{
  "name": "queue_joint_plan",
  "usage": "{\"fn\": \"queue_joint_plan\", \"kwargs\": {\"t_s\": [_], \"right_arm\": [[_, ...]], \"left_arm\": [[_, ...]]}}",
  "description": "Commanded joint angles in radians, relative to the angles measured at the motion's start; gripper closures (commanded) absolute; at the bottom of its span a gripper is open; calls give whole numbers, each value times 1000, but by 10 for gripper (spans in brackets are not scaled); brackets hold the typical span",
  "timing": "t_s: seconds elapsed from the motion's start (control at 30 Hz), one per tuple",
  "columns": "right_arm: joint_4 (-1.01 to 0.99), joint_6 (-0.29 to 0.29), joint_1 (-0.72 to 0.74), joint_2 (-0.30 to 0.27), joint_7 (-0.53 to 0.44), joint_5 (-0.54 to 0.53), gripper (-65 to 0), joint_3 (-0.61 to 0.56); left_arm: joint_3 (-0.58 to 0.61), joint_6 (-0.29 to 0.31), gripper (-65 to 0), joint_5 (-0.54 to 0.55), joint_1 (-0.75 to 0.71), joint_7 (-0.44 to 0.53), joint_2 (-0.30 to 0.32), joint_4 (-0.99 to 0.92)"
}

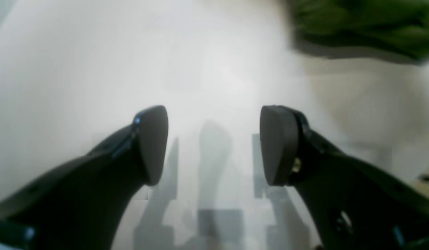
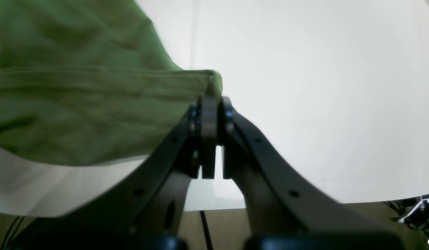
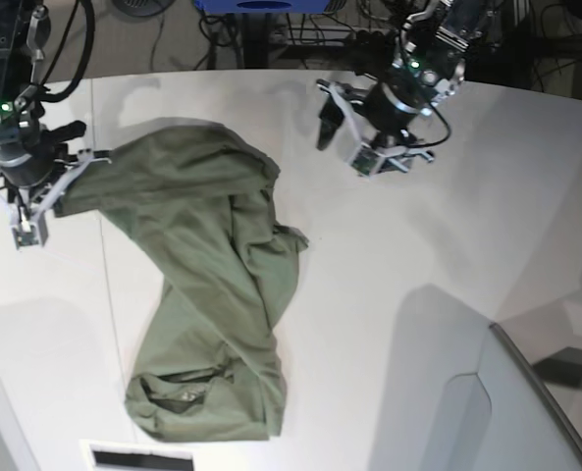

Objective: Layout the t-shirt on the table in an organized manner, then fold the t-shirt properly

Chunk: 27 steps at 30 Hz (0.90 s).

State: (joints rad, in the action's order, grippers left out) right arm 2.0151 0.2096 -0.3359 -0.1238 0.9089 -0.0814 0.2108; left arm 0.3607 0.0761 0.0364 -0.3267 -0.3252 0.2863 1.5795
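Note:
The olive-green t-shirt [image 3: 212, 285] lies crumpled in a long diagonal heap on the white table [image 3: 398, 265], running from the upper left to the near edge. My right gripper [image 3: 60, 193] is at the shirt's upper-left corner, held up off the table. In the right wrist view its jaws [image 2: 210, 104] are shut on a hemmed edge of the t-shirt [image 2: 79, 104]. My left gripper [image 3: 342, 139] hovers open above bare table to the right of the shirt. In the left wrist view nothing lies between its fingers [image 1: 214, 146], and the t-shirt [image 1: 367, 27] shows blurred at the top right.
A grey panel [image 3: 526, 392] rises at the near right corner. A black-and-white label [image 3: 138, 456] sits at the near edge below the shirt. Cables and equipment [image 3: 261, 15] crowd beyond the far edge. The table's edge and floor [image 2: 374, 208] show under the right gripper.

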Motion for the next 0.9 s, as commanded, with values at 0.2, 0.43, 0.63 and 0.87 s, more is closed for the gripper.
{"fn": "queue_joint_plan", "kwargs": {"t_s": [0.2, 0.43, 0.63, 0.87], "right_arm": [[16, -3, 11, -7, -27, -2, -8, 43], [2, -3, 7, -7, -27, -1, -8, 42], [2, -3, 5, -7, -27, -1, -8, 35], [2, -3, 4, -7, -27, -2, -8, 34]], "left_arm": [[10, -3, -395, 15, 65, 18, -120, -74], [7, 15, -398, 469, 96, 13, -97, -80], [-2, 139, -398, 707, 103, 18, -66, -120], [-2, 201, -398, 702, 117, 18, -103, -241]]}}
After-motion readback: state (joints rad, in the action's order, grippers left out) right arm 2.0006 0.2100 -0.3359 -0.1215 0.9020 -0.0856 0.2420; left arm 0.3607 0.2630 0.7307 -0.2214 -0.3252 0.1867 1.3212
